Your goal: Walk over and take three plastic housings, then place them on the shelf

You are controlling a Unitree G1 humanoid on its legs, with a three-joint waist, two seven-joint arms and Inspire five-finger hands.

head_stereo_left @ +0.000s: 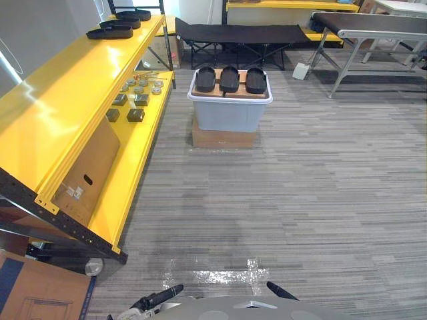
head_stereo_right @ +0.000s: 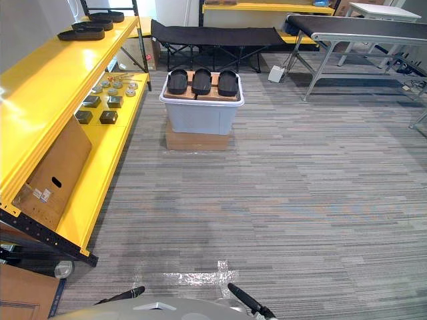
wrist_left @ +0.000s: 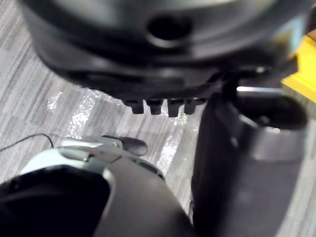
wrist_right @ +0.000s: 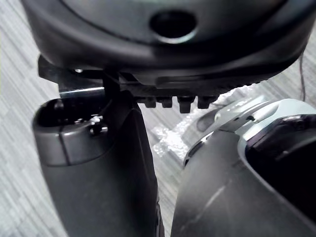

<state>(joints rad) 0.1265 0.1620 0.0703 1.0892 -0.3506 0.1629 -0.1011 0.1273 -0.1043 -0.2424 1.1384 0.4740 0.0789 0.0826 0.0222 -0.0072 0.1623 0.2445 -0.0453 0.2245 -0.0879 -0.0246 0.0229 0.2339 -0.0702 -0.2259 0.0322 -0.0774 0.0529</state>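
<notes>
A shelf (head_stereo_left: 40, 127) runs along the left side of the floor. Further housings (head_stereo_left: 110, 31) lie at the far end of its upper level, small parts (head_stereo_left: 133, 100) sit on the lower level, and a cardboard sheet (head_stereo_left: 87, 173) leans at the lower level's near end. Ahead, just right of the shelf, three plastic housings (head_stereo_left: 229, 79) lie side by side on a board (head_stereo_left: 239, 94) across the top of a bin (head_stereo_left: 227, 113), which stands on a flat cardboard box (head_stereo_left: 222, 139). Behind the bin stands a folding cot (head_stereo_left: 240, 33), with a conveyor (head_stereo_left: 380, 25) to its right.
</notes>
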